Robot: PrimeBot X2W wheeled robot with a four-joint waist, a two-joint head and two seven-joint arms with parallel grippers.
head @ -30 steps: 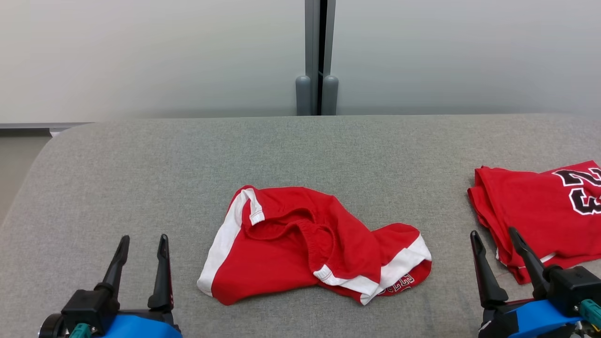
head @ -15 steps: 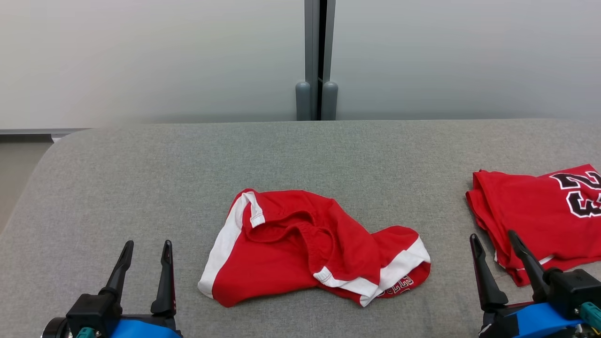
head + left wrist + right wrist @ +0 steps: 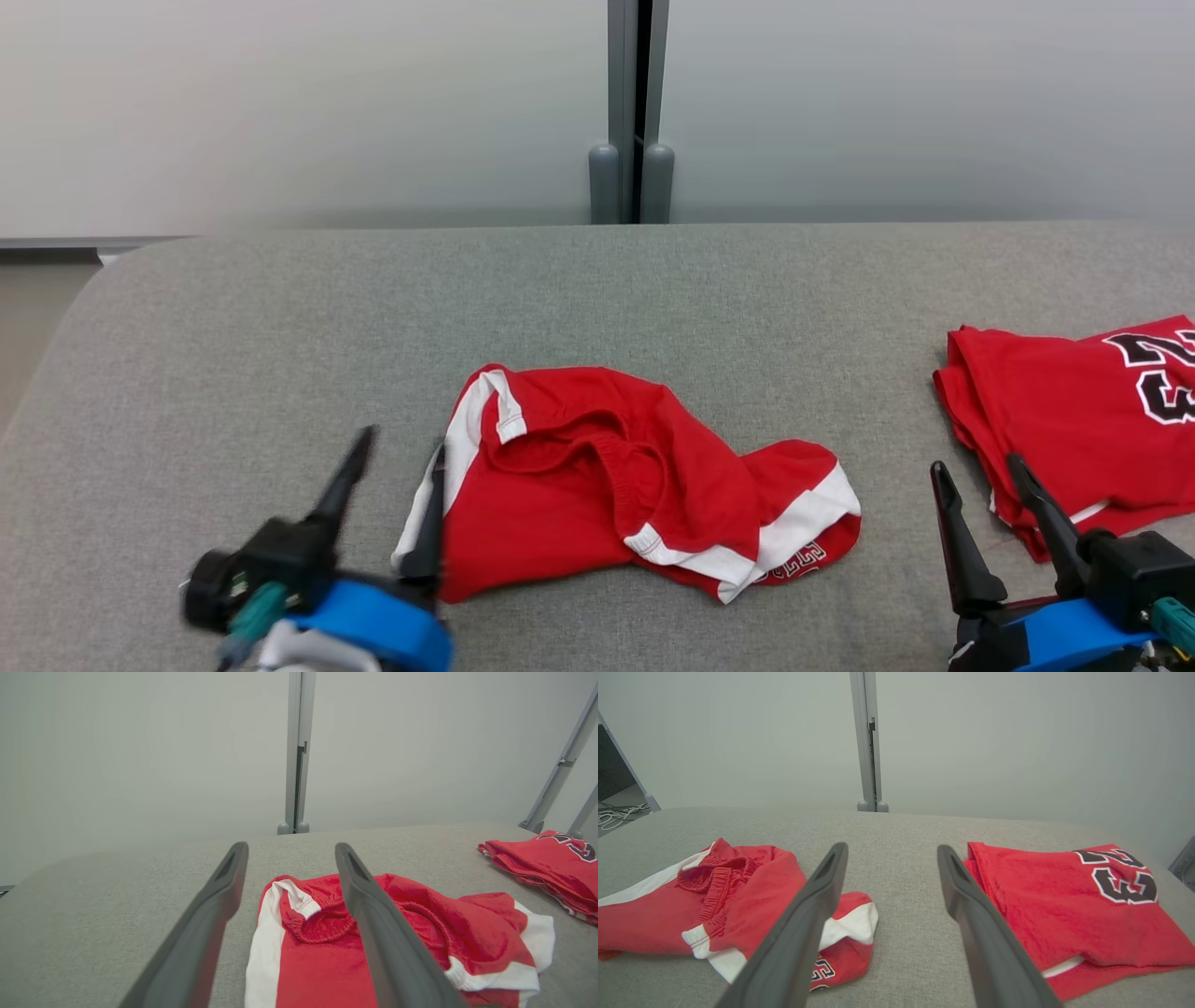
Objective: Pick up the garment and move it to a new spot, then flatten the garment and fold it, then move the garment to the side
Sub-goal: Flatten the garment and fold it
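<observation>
Spread claw; shorts left, folded jersey right.

Even, soft light, faint shadows; the left gripper is motion-blurred (head view sharp elsewhere).

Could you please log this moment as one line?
shorts: crumpled | left gripper: open, at their left edge | right gripper: open, near jersey

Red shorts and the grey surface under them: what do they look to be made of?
Red shorts: soft matte knit, probably cotton or polyester jersey. It creases loosely, with a gathered elastic waistband and white trim. Grey surface: matte, heathered woven fabric like upholstery, with a rounded, padded-looking corner. What lies beneath cannot be told.
</observation>
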